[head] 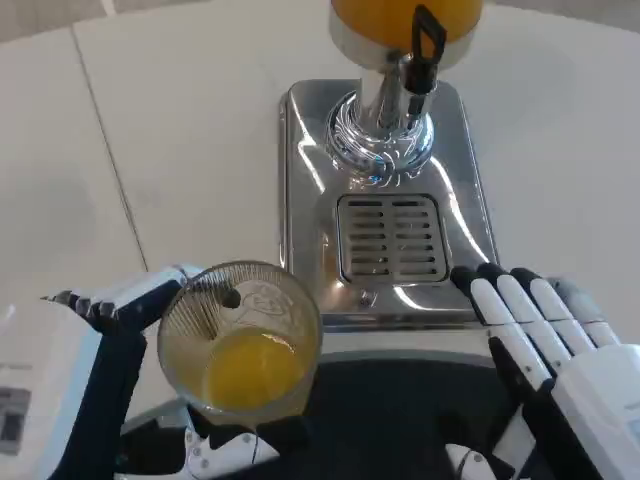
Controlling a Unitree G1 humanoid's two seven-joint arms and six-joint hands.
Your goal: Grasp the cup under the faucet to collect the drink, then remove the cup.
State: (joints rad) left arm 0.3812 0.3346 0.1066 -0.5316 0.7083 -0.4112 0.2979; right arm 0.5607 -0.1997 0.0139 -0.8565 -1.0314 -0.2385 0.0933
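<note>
Head view: left hand grips the cup, holding juice, clear of the faucet; right hand spread, empty; task seems nearly done.

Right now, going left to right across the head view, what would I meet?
Left hand → cup holding orange drink, which that hand holds → drip grille of the dispenser's steel base → right hand.

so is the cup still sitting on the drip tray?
No. The cup, with orange drink in it, is held by the left hand in front of the drip tray, off its grille.
</note>
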